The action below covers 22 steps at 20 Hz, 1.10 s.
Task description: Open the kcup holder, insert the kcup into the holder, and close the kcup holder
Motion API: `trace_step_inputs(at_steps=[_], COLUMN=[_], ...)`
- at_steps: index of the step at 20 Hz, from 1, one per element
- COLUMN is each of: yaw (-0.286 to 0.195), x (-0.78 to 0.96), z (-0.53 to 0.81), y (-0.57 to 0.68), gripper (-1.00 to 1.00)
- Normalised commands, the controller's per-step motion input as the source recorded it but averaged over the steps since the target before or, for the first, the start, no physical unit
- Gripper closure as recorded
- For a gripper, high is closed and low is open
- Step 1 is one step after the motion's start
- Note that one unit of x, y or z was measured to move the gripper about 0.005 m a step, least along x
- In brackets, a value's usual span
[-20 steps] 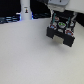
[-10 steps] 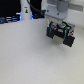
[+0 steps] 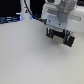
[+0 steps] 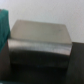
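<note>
Holder (image 4: 39, 47): appearing closed, filling the wrist view.
Gripper (image 3: 59, 36): hovering over the holder; spread or not, cannot tell.
Kcup: not showing.
Remaining: opening, inserting, closing.

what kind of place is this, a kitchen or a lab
Probably a lab or robot test bench, not a kitchen: a bare white table, a robot arm's gripper hanging over it, and dark equipment with cables behind. The wrist view shows a blurry grey box.

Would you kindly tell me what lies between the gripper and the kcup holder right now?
Nothing shows there. In the wrist view the kcup holder fills the frame unobstructed, and in the exterior view the gripper overlaps it.
</note>
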Motion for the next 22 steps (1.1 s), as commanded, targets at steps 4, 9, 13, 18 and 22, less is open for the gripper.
trace_step_inputs(at_steps=[4,9,13,18,22], yaw=[0.181,0.143,0.152,0.147,0.133], x=[-0.39,-0.41,-0.48,-0.58,-0.6], z=[0.0,0.0,0.0,0.0,0.0], y=[0.32,0.41,0.4,0.41,0.44], gripper=[-1.0,-1.0,-1.0,-1.0,-1.0])
